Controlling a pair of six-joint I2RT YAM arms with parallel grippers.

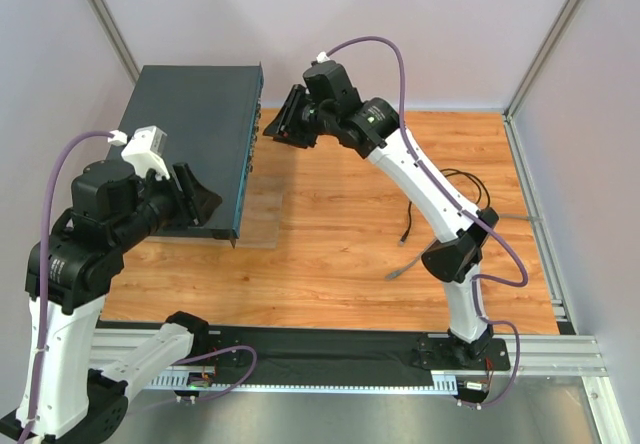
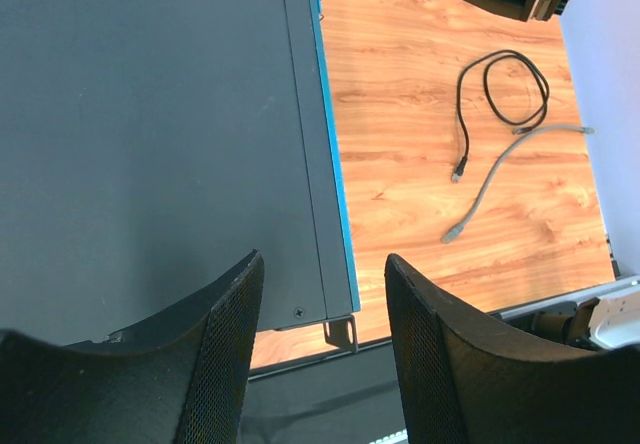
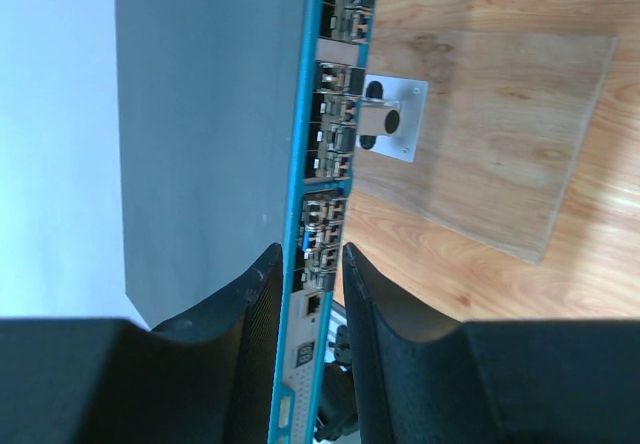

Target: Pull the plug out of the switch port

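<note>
Switch (image 1: 195, 139) at upper left, both tools empty.
Right tool (image 3: 310, 259), narrowly parted, faces its ports (image 3: 322, 236); left tool (image 2: 323, 264) gapes over its lower corner.

The switch (image 2: 140, 134) was cut off at the left wrist view's top and left edges. Its sockets (image 3: 333, 139) were blurred in the right wrist view; whether any held a plug could not be told.

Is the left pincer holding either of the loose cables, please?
No, the left pincer is open over the switch corner, and the black cable and grey cable lie well away from it.
</note>
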